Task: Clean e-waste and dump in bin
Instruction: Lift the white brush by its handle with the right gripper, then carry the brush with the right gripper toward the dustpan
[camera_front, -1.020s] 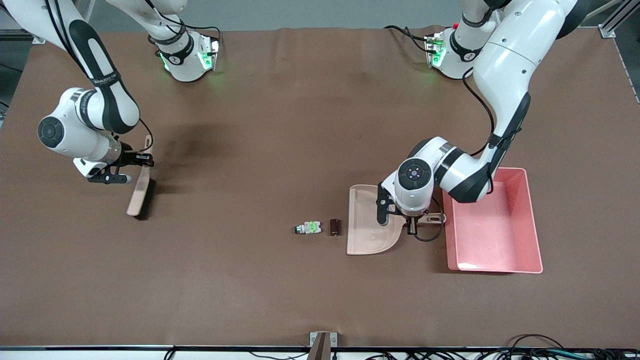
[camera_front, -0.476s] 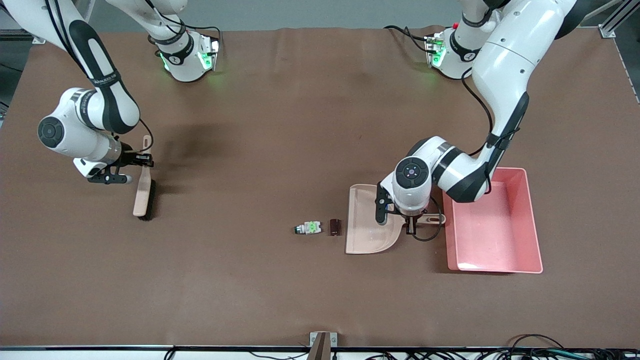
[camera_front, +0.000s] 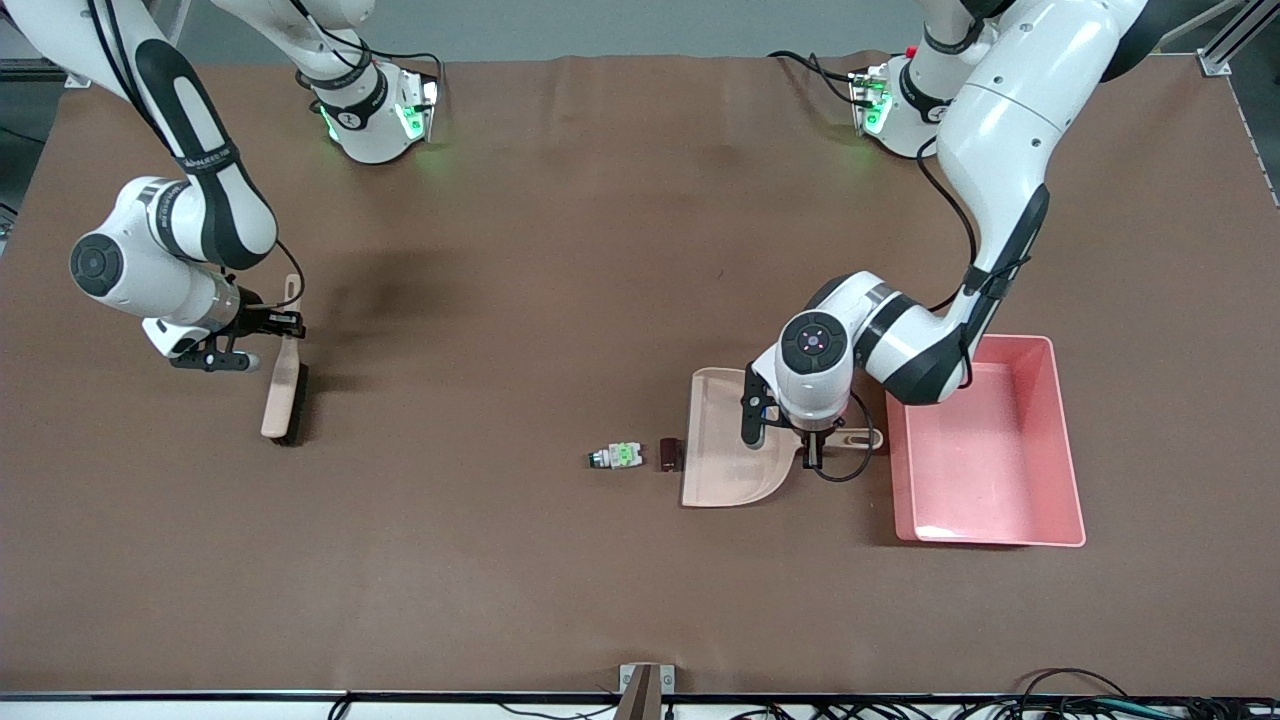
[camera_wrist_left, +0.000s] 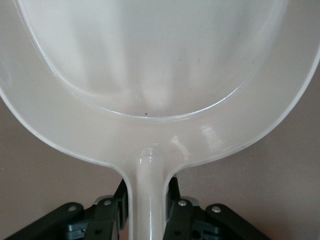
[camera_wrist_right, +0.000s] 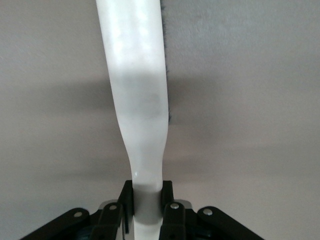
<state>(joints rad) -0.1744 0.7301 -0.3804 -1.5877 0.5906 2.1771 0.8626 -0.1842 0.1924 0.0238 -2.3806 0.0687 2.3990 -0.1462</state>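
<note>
Two parts lie mid-counter: green component (camera_front: 620, 456), maroon block (camera_front: 668, 454) touching the dustpan (camera_front: 725, 455) lip. Left pincer (camera_front: 812, 452) clamps its handle beside the bin (camera_front: 1060, 440); right pincer (camera_front: 285, 326) grips a brush (camera_front: 282, 393).

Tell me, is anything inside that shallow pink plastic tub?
The shallow pink plastic tub looks empty; the left arm covers one corner. Both tiny e-waste parts lie on the table.
</note>
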